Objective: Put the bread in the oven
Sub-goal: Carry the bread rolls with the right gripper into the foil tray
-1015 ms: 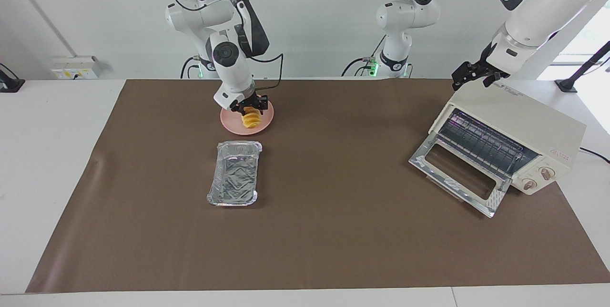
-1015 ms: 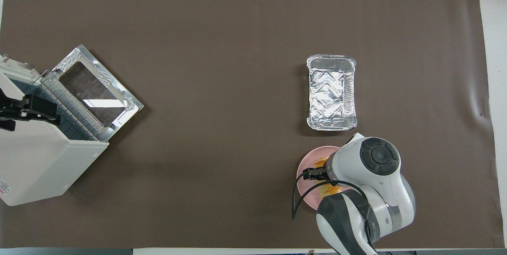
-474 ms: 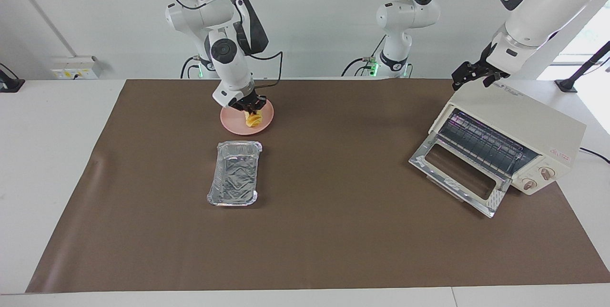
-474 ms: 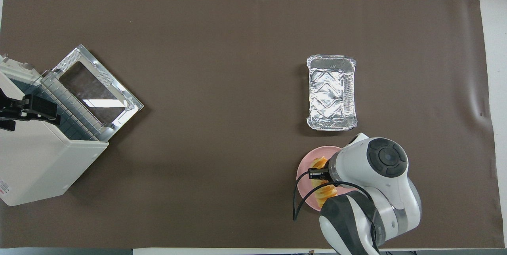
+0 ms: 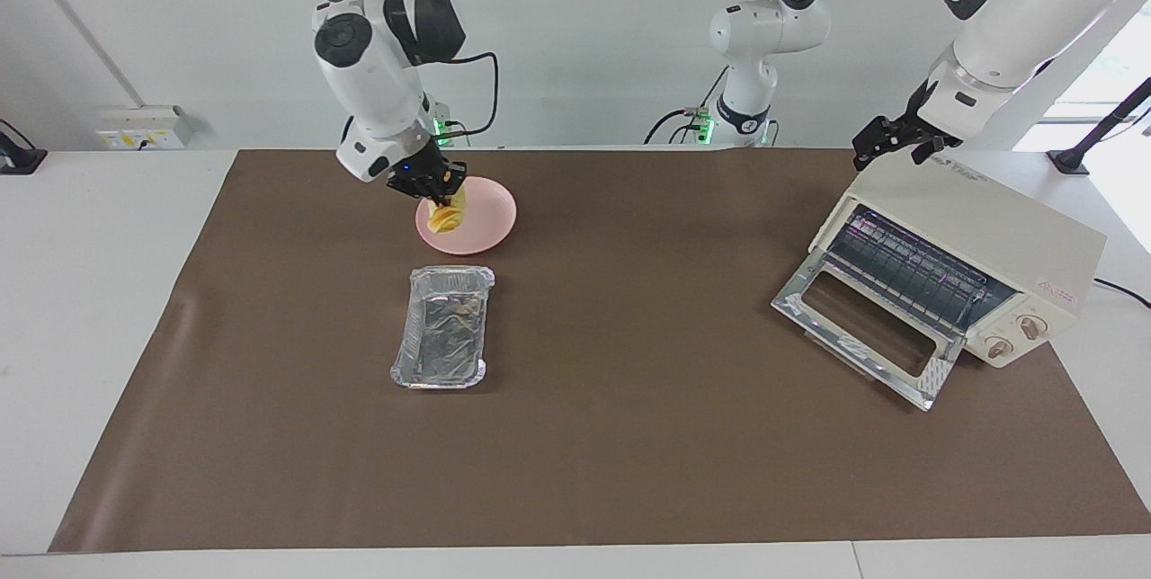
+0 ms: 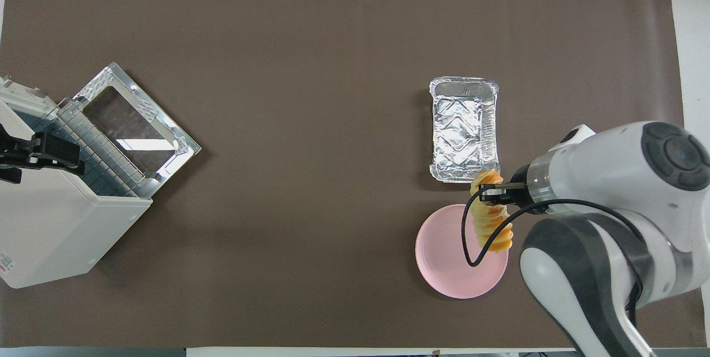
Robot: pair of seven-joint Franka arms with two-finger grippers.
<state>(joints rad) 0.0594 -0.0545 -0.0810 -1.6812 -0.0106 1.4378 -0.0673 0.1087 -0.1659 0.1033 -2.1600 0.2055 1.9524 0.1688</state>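
The right gripper is pinching the bread above the plate, upper left of the frame. Next it likely needs carrying to the foil tray. The left gripper is waiting over the oven; its fingers are open.

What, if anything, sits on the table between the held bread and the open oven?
Nothing visible does. The right gripper holds the bread up over the pink plate. Bare brown mat runs from there to the oven, whose door is down. The foil tray lies off that line. The left gripper waits over the oven's top.
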